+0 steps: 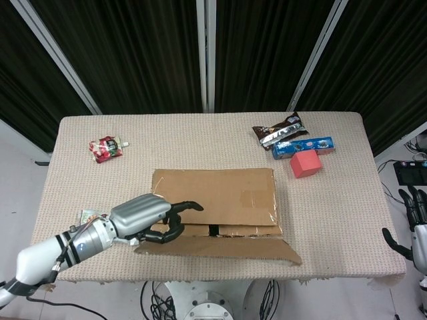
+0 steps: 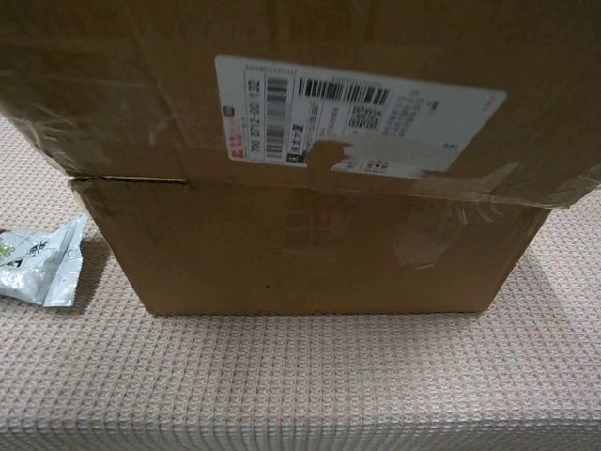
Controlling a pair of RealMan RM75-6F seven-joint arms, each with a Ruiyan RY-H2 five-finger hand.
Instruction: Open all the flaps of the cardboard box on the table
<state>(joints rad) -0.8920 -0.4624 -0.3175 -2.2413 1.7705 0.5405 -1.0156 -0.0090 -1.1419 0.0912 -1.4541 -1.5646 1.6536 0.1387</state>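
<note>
The cardboard box [image 1: 213,193] stands mid-table. Its long front flap [image 1: 223,247] is swung outward toward me and slants over the box's front side. The rear flap [image 1: 212,190] still lies flat on top, and a dark gap shows between the two. My left hand [image 1: 150,221] pushes the left end of the front flap from its inner side. In the chest view the labelled front flap [image 2: 357,113] fills the top, above the box's front wall [image 2: 310,254]. Beyond the table's right edge, my right hand [image 1: 413,230] hangs with its fingers apart, holding nothing.
A silver pouch [image 2: 38,268] lies left of the box, mostly under my left arm in the head view. A red pouch [image 1: 105,148] sits at the back left. A chocolate wrapper [image 1: 279,130], a blue packet [image 1: 303,146] and a red block [image 1: 305,163] lie at the back right.
</note>
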